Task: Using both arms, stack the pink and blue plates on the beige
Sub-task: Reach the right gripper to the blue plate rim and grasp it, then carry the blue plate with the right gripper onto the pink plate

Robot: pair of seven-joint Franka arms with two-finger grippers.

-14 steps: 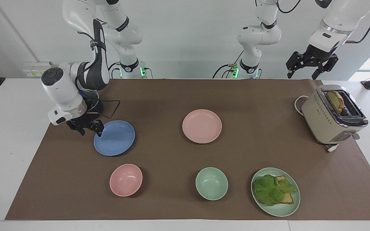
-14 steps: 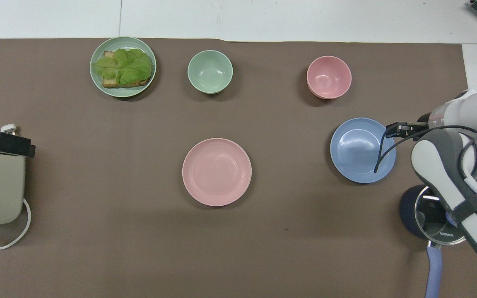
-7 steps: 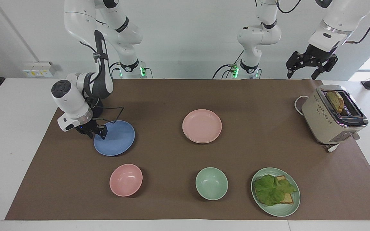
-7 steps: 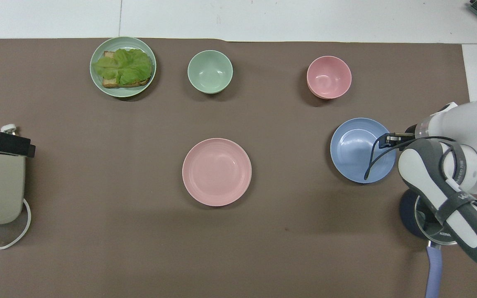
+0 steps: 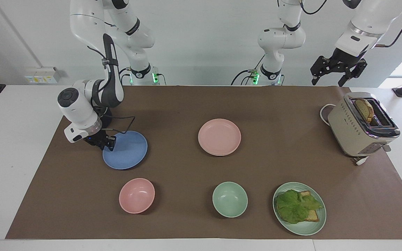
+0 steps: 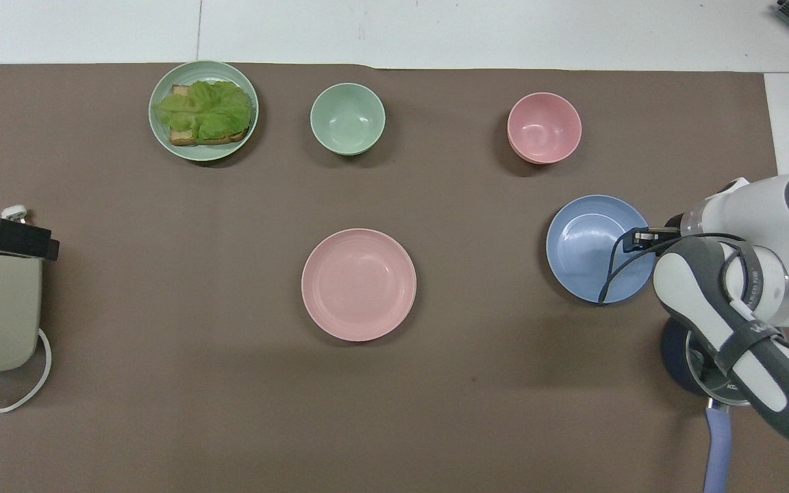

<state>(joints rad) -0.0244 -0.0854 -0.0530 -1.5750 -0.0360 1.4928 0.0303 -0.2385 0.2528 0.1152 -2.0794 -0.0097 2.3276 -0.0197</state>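
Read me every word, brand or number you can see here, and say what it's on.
Nothing reads in full.
Glass lid: a brand mark, mostly hidden under the right arm.
Strap on that arm: white letters, too blurred to read.
Toaster: front markings too small to read.

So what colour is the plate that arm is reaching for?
Periwinkle blue plate, clearest from overhead.

I see my right claw (image 5: pixel 107 143) down at the blue plate's (image 5: pixel 126 150) rim, pink plate (image 5: pixel 219 136) mid-desk, well apart from it, left claw (image 5: pixel 328 72) raised with jaws spread near the toaster (image 5: pixel 361 125)
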